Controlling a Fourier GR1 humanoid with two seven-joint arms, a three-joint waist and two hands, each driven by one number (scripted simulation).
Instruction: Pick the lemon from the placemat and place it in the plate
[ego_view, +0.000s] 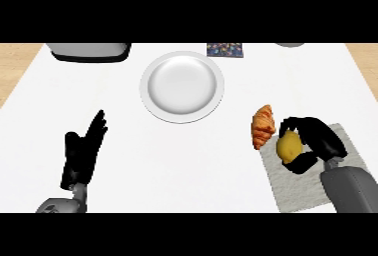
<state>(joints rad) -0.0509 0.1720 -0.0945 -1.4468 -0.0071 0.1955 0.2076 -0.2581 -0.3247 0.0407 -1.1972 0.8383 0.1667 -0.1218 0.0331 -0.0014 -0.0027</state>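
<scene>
A yellow lemon (289, 145) sits over the grey placemat (295, 187) at the lower right. My right hand (319, 142) is curled round the lemon, fingers over its top and thumb under its lower side. The white round plate (182, 85) lies at the upper middle of the counter, well to the left of the lemon, with nothing in it. My left hand (81, 150) rests open at the lower left, fingers pointing up.
A brown croissant (263, 126) lies just left of the lemon, at the placemat's upper left corner. A grey appliance (88, 51) stands at the back left. A dark patterned square (225, 50) lies at the back, right of the plate.
</scene>
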